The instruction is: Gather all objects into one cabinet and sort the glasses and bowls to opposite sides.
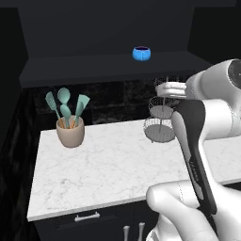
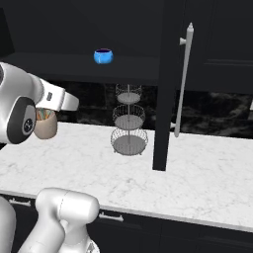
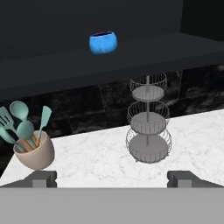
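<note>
My gripper [image 3: 112, 178] has its jaws spread wide with nothing between them, aimed over the marble counter [image 3: 96, 157] at the wire tiered stand [image 3: 148, 122]. One blue cup [image 3: 103, 42] sits upright on the cabinet [image 1: 117, 63] shelf. My right base view adds a tall door with a long handle [image 2: 183, 79]; my left base view shows the utensil pot [image 1: 70, 132] fully.

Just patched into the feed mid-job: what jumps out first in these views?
The bright blue cup stands out, sitting alone on the dark shelf of the open black cabinet. Below it on the white marble counter stand a three-tier wire basket stand and, to its left, a beige pot of teal utensils. The gripper is open and holds nothing, facing the shelf from in front of the counter.
</note>
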Controlling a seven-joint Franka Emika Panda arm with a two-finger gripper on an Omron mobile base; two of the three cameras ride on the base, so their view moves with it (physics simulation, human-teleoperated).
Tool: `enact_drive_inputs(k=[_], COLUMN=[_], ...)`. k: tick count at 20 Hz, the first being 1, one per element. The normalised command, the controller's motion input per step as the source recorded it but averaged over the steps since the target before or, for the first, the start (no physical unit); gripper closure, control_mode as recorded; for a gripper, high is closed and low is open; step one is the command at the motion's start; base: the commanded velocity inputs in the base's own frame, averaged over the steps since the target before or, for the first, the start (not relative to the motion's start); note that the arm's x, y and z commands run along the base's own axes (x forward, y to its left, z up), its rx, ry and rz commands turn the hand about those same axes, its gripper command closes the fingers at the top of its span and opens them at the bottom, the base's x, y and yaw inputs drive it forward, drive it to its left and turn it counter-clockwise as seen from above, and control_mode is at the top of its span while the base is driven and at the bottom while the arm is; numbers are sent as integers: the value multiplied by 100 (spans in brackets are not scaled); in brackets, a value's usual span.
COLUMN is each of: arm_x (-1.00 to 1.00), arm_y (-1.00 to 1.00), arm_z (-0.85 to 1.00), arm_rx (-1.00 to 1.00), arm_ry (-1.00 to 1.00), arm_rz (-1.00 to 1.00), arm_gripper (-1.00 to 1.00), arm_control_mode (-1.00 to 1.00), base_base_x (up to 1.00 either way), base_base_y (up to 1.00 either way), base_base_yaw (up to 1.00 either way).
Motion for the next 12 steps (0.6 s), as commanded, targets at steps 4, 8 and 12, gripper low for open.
enact_drive_inputs(k=[4, 8, 12], arm_x=[0, 7, 18], arm_y=[0, 0, 0], arm_z=[23, 21, 10], arm_rx=[0, 0, -1], arm_ry=[0, 0, 0], arm_rz=[2, 1, 0], arm_gripper=[-100, -100, -100], arm_control_mode=[-100, -100, -100], base_base_x=[0, 0, 0], base_base_y=[0, 0, 0], base_base_yaw=[0, 0, 0])
